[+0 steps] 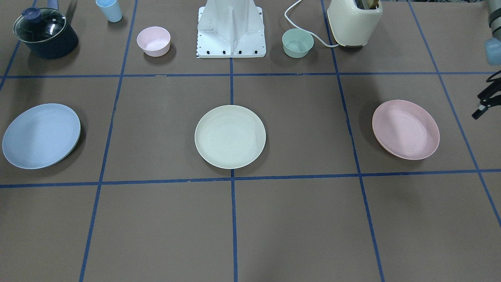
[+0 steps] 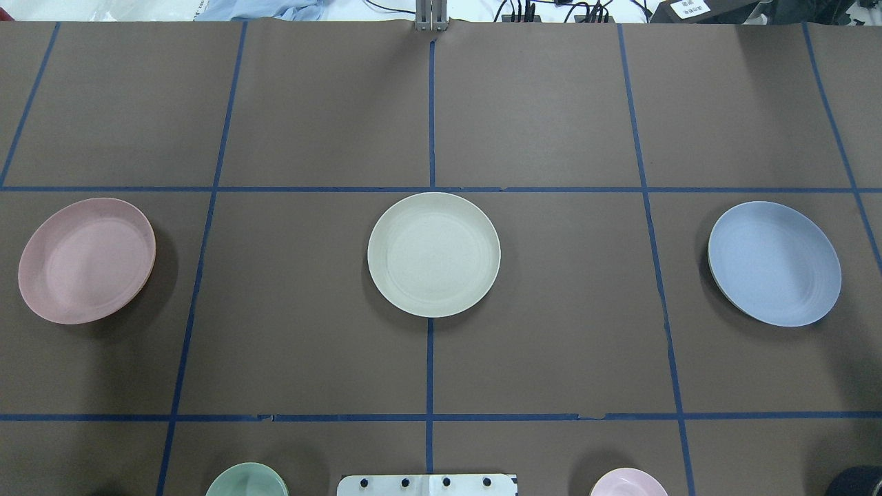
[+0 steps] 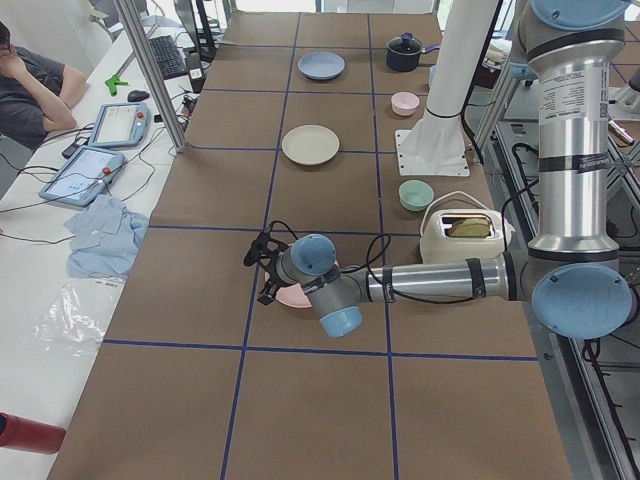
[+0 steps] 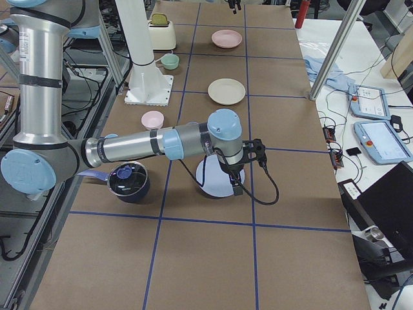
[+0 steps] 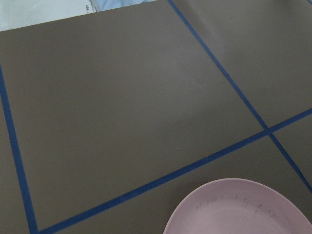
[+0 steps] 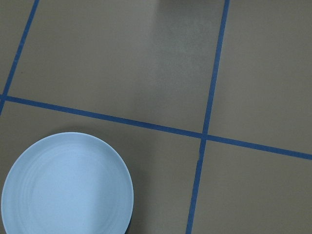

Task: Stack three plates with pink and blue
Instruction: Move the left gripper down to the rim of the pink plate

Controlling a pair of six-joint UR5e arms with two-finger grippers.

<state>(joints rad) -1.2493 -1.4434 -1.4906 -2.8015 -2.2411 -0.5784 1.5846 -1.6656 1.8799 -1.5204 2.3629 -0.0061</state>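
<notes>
Three round shallow matte plates lay well apart in one row on the brown tabletop (image 2: 310, 310), none stacked: the pale pink plate (image 2: 86, 260) at the robot's left, the cream-white plate (image 2: 433, 254) in the centre and the pale blue plate (image 2: 774, 263) at its right. The step was judged to be the first approach. The left claw (image 1: 478, 106) hung near the pink plate, fingers spread and empty. The right claw (image 4: 240, 174) hung over the blue plate; it was open. The next move would call for pinching a thin rim. The overhead view showed every plate but no claw. Only the right side view showed both claws, and each wrist view caught just its own plate.
</notes>
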